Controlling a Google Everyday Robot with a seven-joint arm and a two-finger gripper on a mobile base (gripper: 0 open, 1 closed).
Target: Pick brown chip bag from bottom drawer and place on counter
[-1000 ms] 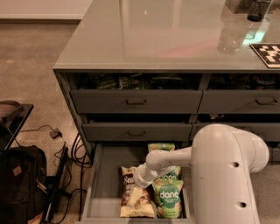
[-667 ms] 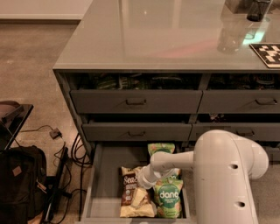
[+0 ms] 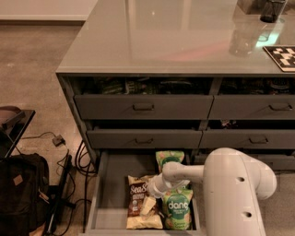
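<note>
**Gripper** (image 3: pixel 150 199): low inside the bottom drawer (image 3: pixel 114 198), at the end of the white arm (image 3: pixel 235 193), which comes in from 3 o'clock. It sits over the upper right part of the brown bag (image 3: pixel 137 203). I cannot tell whether it is open or closed, but it does not have hold of the bag.

**Change over the last second:** the wrist has dropped a little toward 6 o'clock in my view, deeper into the drawer. The arm's large white housing has come down with it. The brown bag lies where it lay before. The two green bags have not shifted.

**Brown bag:** still in the drawer, lying flat on the drawer floor, long axis running 12 to 6 o'clock.
- Middle: dark brown, with white "Sea S…" lettering near the top. The rest of the word is covered by the wrist.
- Ends: cream-yellow and crinkled, the lower end close to the drawer front.
- Right edge: touches the nearer green bag.

**Green "dang" bag** (image 3: pixel 178 208): at 3 o'clock of the gripper, just beside it, label up.

**Second green bag** (image 3: pixel 169 158): at 1 o'clock, at the back of the drawer, partly under the arm.

**Drawer:** pulled out, dark grey, with bare floor on the 9 o'clock side of the brown bag.

**Upper drawers** (image 3: pixel 143 107): two closed fronts at 12 o'clock, each with a bar handle.

**Counter** (image 3: pixel 175 32): glossy grey-green, further toward 12 o'clock. A dark cup (image 3: pixel 272 9) and a checkered marker (image 3: pixel 282 57) are at its far right.

**Floor, 9 o'clock:** a black backpack (image 3: pixel 18 193) and loose cables (image 3: pixel 69 179).
</note>
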